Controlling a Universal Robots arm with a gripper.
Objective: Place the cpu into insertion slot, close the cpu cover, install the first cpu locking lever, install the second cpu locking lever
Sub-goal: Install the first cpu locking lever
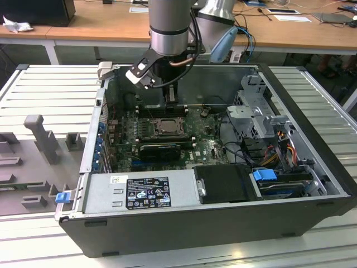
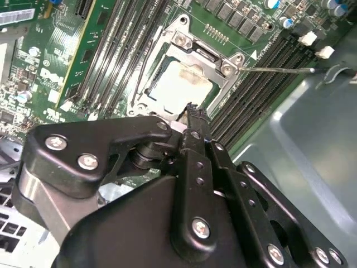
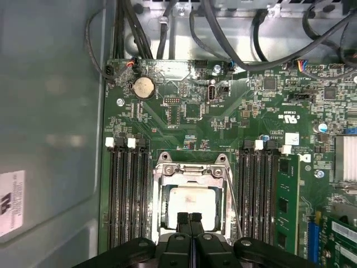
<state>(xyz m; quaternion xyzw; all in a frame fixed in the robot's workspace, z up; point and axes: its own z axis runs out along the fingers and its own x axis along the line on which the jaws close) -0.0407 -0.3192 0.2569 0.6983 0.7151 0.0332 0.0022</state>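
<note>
The pale square cpu point(image 3: 192, 202) lies flat in the insertion slot point(image 1: 166, 127) on the green board. The grey metal cpu cover point(image 3: 192, 172) lies down around the chip, whose top shows through the cut-out point(image 2: 178, 86). A thin locking lever point(image 2: 279, 70) sticks out sideways from one corner of the socket, and another rod point(image 3: 233, 195) runs along its side. My gripper point(image 3: 189, 216) is shut with nothing between its fingers. Its tips point(image 2: 192, 111) hang at the near edge of the cover; I cannot tell if they touch it. In the exterior view the gripper point(image 1: 172, 101) hangs just above the socket.
Long black memory slots point(image 3: 125, 195) flank the socket on both sides. The case walls point(image 1: 184, 223) enclose the board. A drive cage with cables point(image 1: 262, 120) stands at the exterior view's right, and a power supply point(image 1: 139, 192) sits along the front.
</note>
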